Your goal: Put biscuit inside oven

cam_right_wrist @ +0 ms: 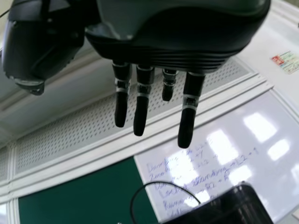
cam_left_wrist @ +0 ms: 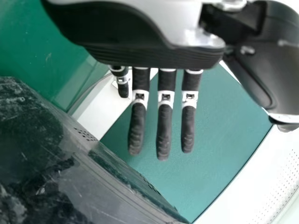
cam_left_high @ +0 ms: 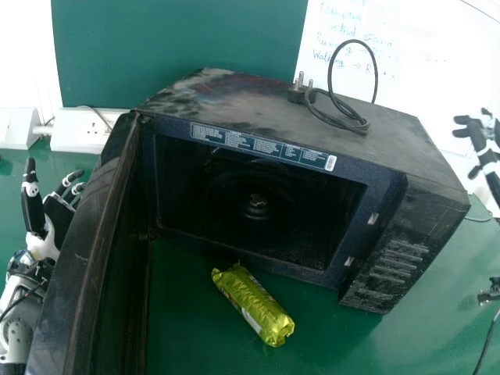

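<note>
A yellow-green biscuit packet [cam_left_high: 252, 303] lies on the table before the black oven [cam_left_high: 376, 234], whose door [cam_left_high: 92, 258] stands wide on the left side. The oven's cavity shows dark, with the packet outside it. My left hand [cam_left_high: 56, 215] is left of the door, fingers straight and holding nothing; in the left wrist view the same hand [cam_left_wrist: 163, 126] hangs beside a dark scratched surface. At the head view's right edge, my right hand [cam_left_high: 486, 152] is raised to the right of the oven, its fingers extended; in the right wrist view that hand [cam_right_wrist: 141, 112] is empty too.
A cable with a plug [cam_left_high: 297, 91] rests on the oven's top. White wall sockets [cam_left_high: 87, 130] stand behind the table on the left. A whiteboard [cam_left_high: 422, 86] with writing is behind the oven. The green table [cam_left_high: 195, 336] extends in front.
</note>
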`<move>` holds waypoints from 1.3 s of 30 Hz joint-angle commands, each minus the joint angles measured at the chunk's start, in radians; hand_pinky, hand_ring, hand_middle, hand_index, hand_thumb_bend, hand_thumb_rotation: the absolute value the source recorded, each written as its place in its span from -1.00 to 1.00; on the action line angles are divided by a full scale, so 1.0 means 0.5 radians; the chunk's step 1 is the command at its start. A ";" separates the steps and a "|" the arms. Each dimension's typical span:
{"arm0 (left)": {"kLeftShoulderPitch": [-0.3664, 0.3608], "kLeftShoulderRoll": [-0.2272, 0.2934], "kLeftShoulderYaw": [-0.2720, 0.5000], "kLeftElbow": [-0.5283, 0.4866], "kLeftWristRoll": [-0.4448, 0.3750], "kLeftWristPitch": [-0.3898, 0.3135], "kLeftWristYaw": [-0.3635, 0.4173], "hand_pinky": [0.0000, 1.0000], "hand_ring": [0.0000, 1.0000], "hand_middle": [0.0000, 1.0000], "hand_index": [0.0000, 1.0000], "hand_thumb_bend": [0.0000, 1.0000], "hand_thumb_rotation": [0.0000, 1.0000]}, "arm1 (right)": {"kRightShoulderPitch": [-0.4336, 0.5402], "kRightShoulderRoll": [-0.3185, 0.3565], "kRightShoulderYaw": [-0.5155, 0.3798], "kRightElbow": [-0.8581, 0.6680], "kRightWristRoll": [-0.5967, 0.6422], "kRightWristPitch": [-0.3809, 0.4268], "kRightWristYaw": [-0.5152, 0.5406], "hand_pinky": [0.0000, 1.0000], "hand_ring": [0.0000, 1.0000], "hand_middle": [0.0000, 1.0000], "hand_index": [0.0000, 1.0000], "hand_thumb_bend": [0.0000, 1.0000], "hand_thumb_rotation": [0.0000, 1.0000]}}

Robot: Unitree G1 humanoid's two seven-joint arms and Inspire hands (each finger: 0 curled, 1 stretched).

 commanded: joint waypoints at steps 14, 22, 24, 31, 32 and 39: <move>0.012 -0.008 0.020 -0.014 0.004 -0.010 -0.002 -0.51 -0.33 -0.17 -0.02 0.04 -0.85 | 0.183 -0.284 -0.076 0.187 0.467 -0.296 0.655 -0.07 0.35 0.57 0.71 0.78 -0.09; 0.012 -0.015 0.015 -0.025 0.004 -0.001 0.015 -0.51 -0.34 -0.17 -0.02 0.04 -0.85 | 0.161 -0.361 0.123 0.229 0.578 -0.429 0.811 0.24 0.56 0.66 0.76 0.89 0.25; 0.012 -0.020 0.012 -0.030 0.000 0.002 0.014 -0.52 -0.34 -0.17 -0.02 0.04 -0.85 | 0.132 -0.400 0.178 0.227 0.724 -0.326 0.882 0.22 0.58 0.70 0.83 0.83 0.17; 0.004 -0.050 -0.008 -0.036 0.018 -0.004 0.030 -0.50 -0.33 -0.17 -0.02 0.04 -0.85 | 0.101 -0.373 0.269 0.219 0.679 -0.320 0.832 0.01 0.42 0.58 0.76 0.87 -0.01; 0.003 -0.054 -0.011 -0.038 0.024 -0.006 0.032 -0.50 -0.33 -0.17 -0.02 0.04 -0.85 | 0.095 -0.338 0.283 0.239 0.667 -0.382 0.818 0.01 0.41 0.57 0.75 0.85 -0.02; -0.001 -0.081 -0.025 -0.048 0.041 -0.014 0.032 -0.52 -0.35 -0.18 -0.02 0.04 -0.85 | 0.081 -0.238 0.385 0.354 0.560 -0.679 0.768 0.11 0.40 0.56 0.69 1.00 0.25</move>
